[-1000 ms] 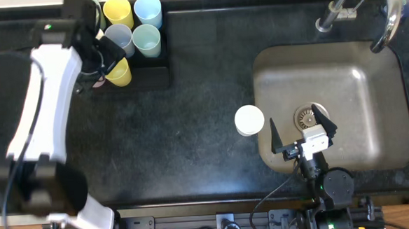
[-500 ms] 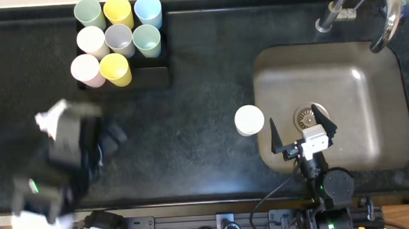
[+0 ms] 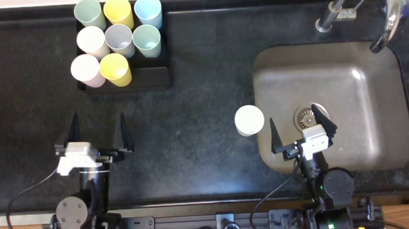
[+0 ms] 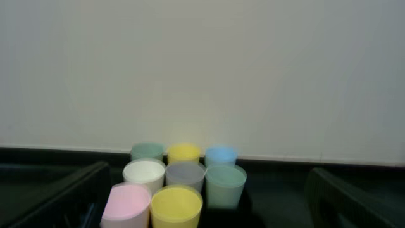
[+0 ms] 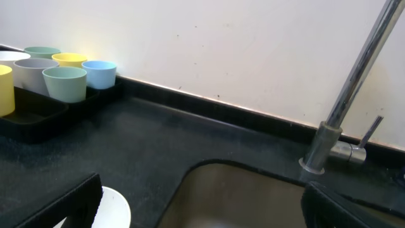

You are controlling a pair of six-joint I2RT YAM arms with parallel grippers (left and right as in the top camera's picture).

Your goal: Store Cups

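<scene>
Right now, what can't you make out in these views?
White cup: right wrist view, cut off by the bottom edge.
Drain: top view, partly behind the right gripper.
Tap: spout cut off by the top edge, top and right wrist views.
Tray: left wrist view, mostly behind the cups.

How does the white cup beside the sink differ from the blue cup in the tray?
The white cup stands alone on the bare counter by the sink; the blue cup sits in the black tray among other cups. Their colours differ, white against light blue. Both look round from above.
</scene>
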